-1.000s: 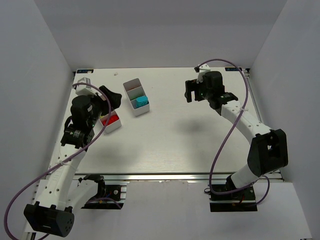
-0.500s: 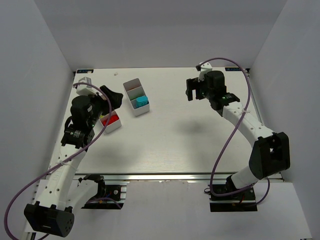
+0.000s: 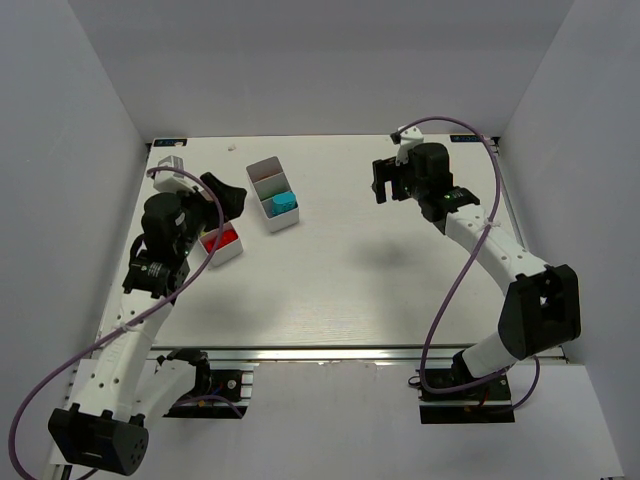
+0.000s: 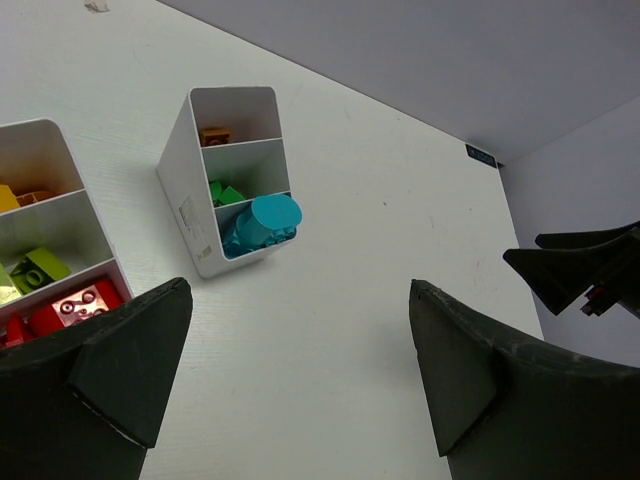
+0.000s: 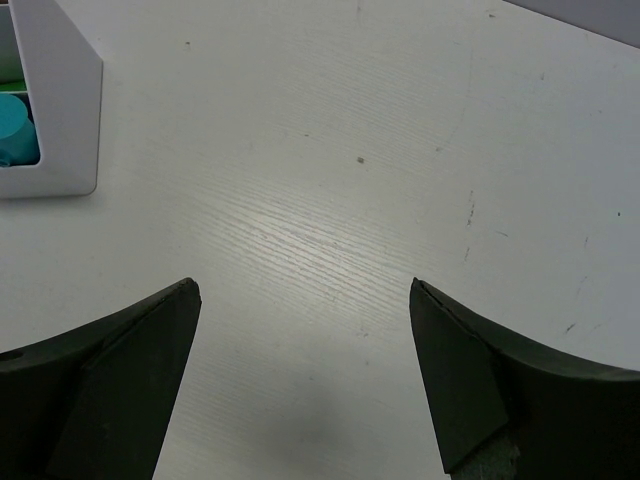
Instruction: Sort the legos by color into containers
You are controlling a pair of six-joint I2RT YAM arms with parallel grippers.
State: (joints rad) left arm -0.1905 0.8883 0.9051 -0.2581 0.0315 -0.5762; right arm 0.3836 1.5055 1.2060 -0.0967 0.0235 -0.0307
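Observation:
Two white containers stand at the back left. The farther one [image 3: 266, 181] [image 4: 190, 190] holds a brown brick [image 4: 214, 135], green bricks [image 4: 226, 192] and teal pieces [image 4: 262, 222] [image 3: 284, 204] in separate compartments. The nearer one [image 3: 228, 256] [image 4: 60, 215] holds yellow [image 4: 7, 198], lime [image 4: 36, 268] and red bricks [image 4: 76, 305] [image 3: 226, 238]; my left arm partly hides it in the top view. My left gripper [image 3: 230, 193] [image 4: 300, 290] is open and empty, raised beside the containers. My right gripper [image 3: 384, 183] [image 5: 303, 285] is open and empty above bare table at the back right.
The white table [image 3: 360, 270] is enclosed by grey walls at left, back and right. No loose bricks show on the table. The farther container's corner [image 5: 65, 100] shows at the left edge of the right wrist view. My right gripper's fingers [image 4: 575, 270] show in the left wrist view.
My right arm has barely moved. My left arm has barely moved. Both grippers stay open and empty.

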